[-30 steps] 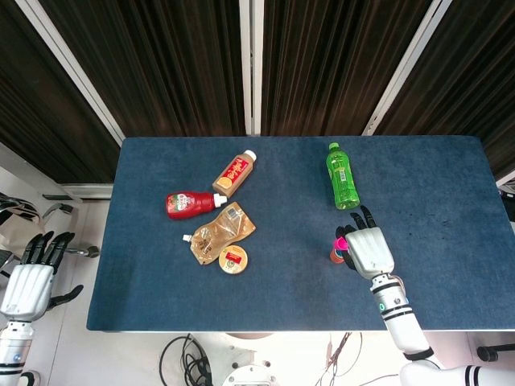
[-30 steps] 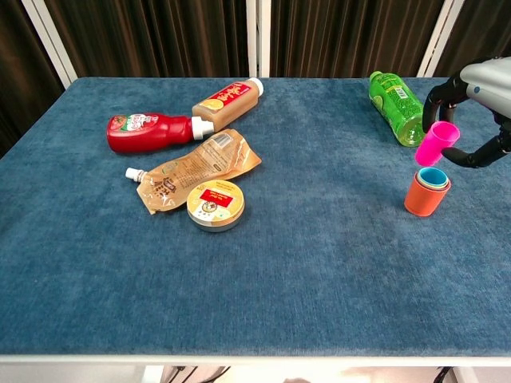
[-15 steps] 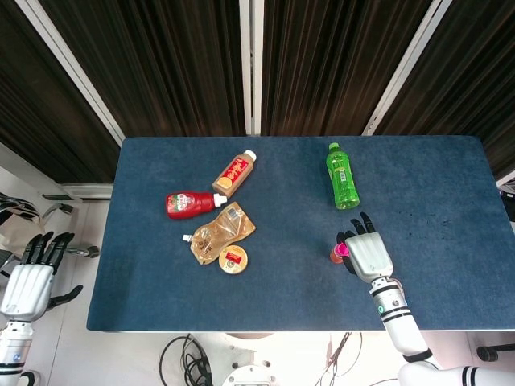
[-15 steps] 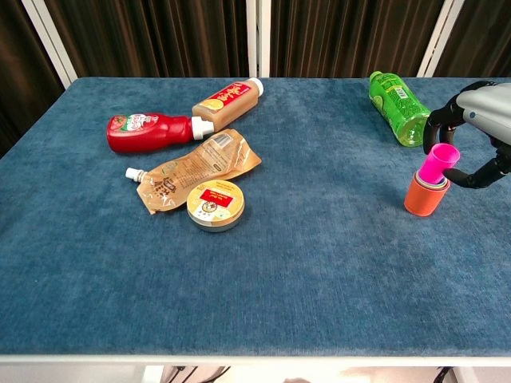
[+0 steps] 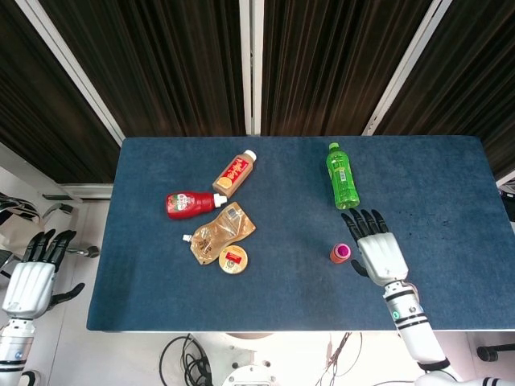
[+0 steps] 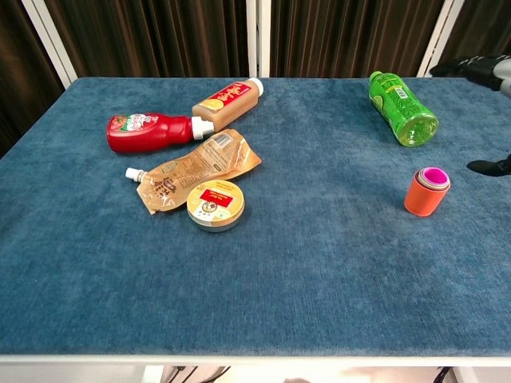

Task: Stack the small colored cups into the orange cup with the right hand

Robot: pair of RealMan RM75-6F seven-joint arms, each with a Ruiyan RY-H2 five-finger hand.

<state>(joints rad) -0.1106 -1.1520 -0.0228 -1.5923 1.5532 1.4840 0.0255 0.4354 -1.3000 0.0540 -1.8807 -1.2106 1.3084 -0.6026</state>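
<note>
The orange cup stands upright on the blue table, right of centre, with the pink cup nested inside it and a cream rim just showing around it. From above the stack is a pink disc in an orange ring. My right hand lies just right of the stack, fingers spread, holding nothing and clear of the cups. Only its fingertips show at the chest view's right edge. My left hand hangs open off the table's left side.
A green bottle lies behind the cups. At the left lie a red ketchup bottle, a brown drink bottle, a tan pouch and a round tin. The table's front edge is near.
The right hand lowered the pink cup into the orange cup, let it go and drew back to the right with fingers spread. The left hand stayed put.
</note>
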